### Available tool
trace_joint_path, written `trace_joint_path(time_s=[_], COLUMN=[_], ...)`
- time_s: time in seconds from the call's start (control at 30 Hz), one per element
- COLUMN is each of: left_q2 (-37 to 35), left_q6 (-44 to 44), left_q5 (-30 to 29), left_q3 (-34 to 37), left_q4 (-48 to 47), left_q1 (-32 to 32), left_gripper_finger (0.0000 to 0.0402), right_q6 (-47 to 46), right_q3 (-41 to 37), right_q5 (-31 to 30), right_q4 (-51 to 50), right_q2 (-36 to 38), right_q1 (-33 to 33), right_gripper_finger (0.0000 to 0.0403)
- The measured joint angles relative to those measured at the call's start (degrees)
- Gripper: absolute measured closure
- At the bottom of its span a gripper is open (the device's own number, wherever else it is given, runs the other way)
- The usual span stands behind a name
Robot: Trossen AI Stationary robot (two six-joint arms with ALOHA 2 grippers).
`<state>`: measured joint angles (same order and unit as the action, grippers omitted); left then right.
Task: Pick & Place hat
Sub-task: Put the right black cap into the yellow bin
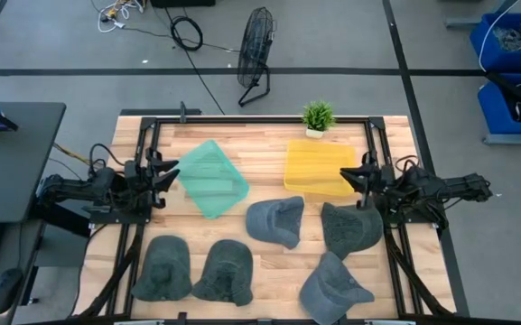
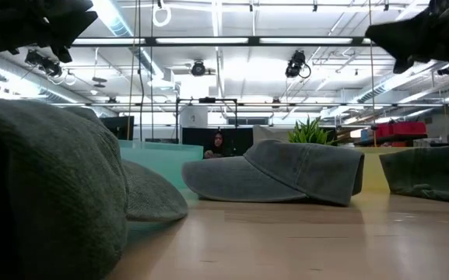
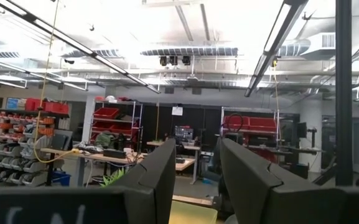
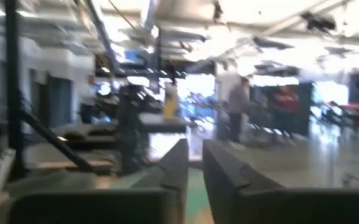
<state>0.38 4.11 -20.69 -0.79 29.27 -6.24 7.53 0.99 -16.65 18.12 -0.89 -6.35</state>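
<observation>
**Right arm sits nearest a hat; left arm parked at the bench edge, right arm moving**

You have five grey hats spread over the front half of the bench (image 1: 269, 153). The one that matters for your next move is the hat (image 1: 350, 227) lying just in front of and slightly inboard of the right end effector (image 1: 361, 171). It is the closest pairing on the bench, so my judgement is that the right arm should take it. Its brim seems to run toward the bench's front edge, though the overhead picture leaves that unclear.

The right end effector is moving at the yellow tray (image 1: 319, 167) edge, its fingers slightly parted and holding nothing. The left end effector (image 1: 165, 171) waits at the teal tray (image 1: 213, 178), fingers apart and empty too.

A centre hat (image 1: 276, 221) lies between the arms, a little nearer the right one. The two hats at front left would fall to the left arm.
</observation>
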Motion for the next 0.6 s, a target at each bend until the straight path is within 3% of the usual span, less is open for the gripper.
trace_joint_path(time_s=[0.2,0.3,0.43,0.6], left_q2=[0.0,0.0,0.34,5.8], left_q6=[1.5,1.54,1.73,4.04], left_q5=[-0.01,-0.02,-0.09,-0.99], left_q3=[-0.01,-0.01,-1.36,-9.34], left_q4=[0.67,1.02,-0.19,-8.36], left_q1=[0.0,0.0,0.0,0.02], left_gripper_finger=[0.0271,0.0271,0.0271,0.0271], right_q6=[-3.81,-5.49,-7.32,-14.55], right_q3=[2.61,6.63,14.96,26.53], right_q5=[-0.93,-0.41,-0.23,-0.19], right_q4=[-0.73,-5.98,-13.36,-27.15], right_q2=[-0.95,-3.04,-9.13,-23.85], right_q1=[0.04,0.02,-0.02,-0.02], right_gripper_finger=[0.0269,0.024,0.0229,0.0237])
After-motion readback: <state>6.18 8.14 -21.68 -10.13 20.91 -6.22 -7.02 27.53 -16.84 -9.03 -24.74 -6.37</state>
